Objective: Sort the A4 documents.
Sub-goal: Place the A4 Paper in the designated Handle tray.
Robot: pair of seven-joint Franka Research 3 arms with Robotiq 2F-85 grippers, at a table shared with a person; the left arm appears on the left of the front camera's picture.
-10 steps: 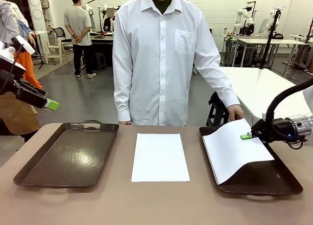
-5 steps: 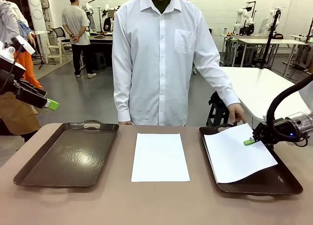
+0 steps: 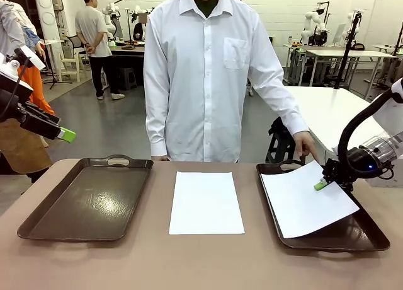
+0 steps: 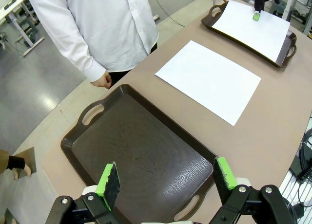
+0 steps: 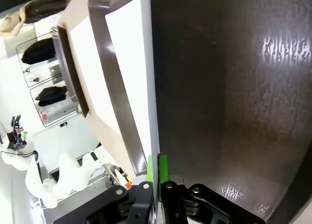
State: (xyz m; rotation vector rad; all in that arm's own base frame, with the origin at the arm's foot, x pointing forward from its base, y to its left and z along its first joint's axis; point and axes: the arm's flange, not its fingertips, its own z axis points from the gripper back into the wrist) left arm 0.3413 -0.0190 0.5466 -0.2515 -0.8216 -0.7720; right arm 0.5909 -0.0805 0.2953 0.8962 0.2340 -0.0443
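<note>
The left tray (image 3: pixel 85 198) and right tray (image 3: pixel 352 232) look like dark brown plastic to me, pebbly grain with a slight sheen. A4 documents (image 3: pixel 206 202) are smooth matt white paper. Surface (image 3: pixel 201 261) is matt tan, smooth. Person's shirt (image 3: pixel 201 82) is white cloth.

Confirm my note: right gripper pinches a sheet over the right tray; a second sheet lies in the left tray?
Wrong place: the front view shows the second sheet on the table, beside the left tray. The right gripper does pinch a sheet over the right tray.
</note>
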